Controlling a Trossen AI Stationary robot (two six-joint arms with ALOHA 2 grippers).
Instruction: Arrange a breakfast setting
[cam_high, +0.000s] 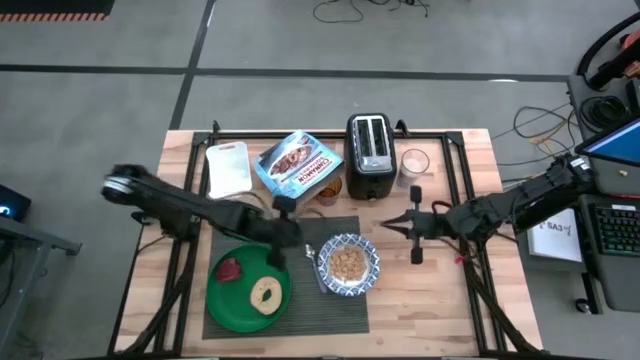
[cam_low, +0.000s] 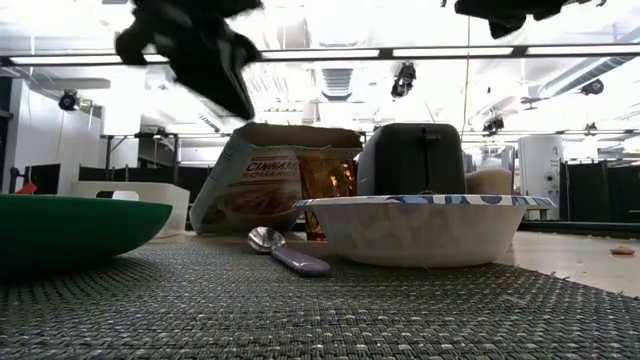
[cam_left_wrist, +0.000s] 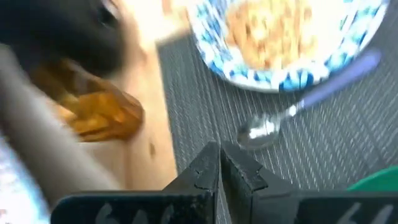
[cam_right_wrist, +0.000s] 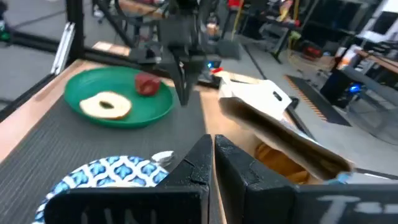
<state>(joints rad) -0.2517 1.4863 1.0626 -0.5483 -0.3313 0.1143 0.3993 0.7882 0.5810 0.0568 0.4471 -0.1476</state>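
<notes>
Low in the table-level picture, the placemat filled the front, with the spoon lying left of the bowl. From above, cereal showed inside it. The left gripper hung over the mat's back edge, closed and empty. The right gripper, also closed and empty, hung right of center.

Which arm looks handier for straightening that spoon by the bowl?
Left. The left gripper hangs over the placemat just beside the spoon, while the right gripper waits off the mat beyond the bowl.
</notes>
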